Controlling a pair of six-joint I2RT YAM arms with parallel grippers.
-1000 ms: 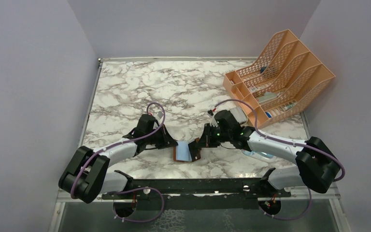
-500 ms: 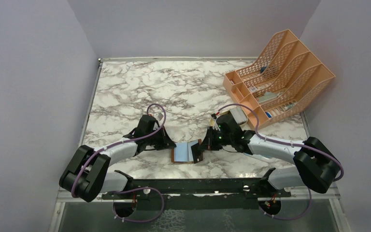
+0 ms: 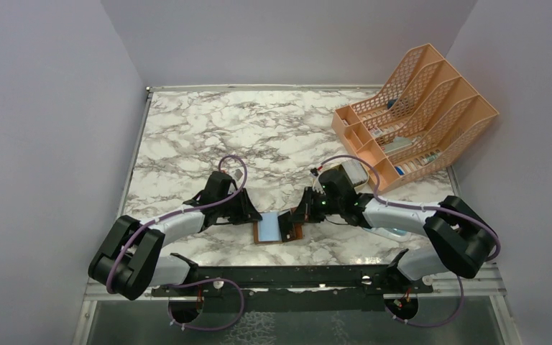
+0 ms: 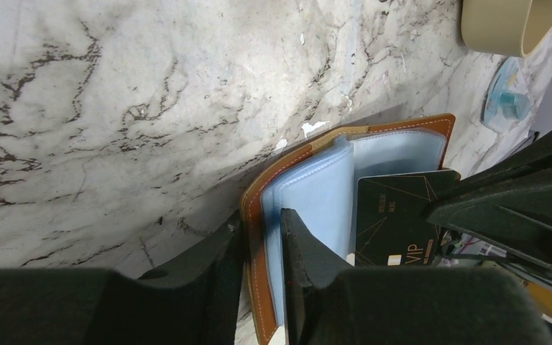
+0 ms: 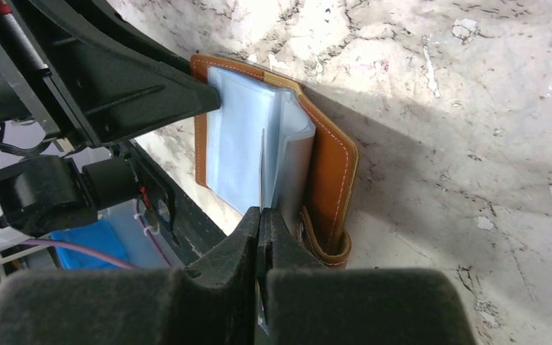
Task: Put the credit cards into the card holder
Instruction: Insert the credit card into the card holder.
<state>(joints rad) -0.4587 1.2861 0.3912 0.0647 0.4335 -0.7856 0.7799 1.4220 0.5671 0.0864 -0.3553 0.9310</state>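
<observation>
Only one card holder [image 3: 267,231] lay open at the near middle of the tabletop [image 3: 259,136] (one dark credit card [image 4: 392,219] against its right sleeve, insertion unclear); right pincer [image 5: 261,213] clenched the card, left pincer [image 4: 261,230] straddled the left cover, slightly parted.

Brown card holder [image 4: 410,123], pale blue sleeves [image 4: 395,152]
Cream stitching is seen at the left pincer [image 4: 261,219]; the black credit card [image 4: 392,215] beside it is lined in gold.

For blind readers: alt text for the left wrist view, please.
An open brown leather card holder with clear sleeves lies on the marble table, a black gold-lettered card at its sleeves. The left hand straddles its leather edge.
</observation>
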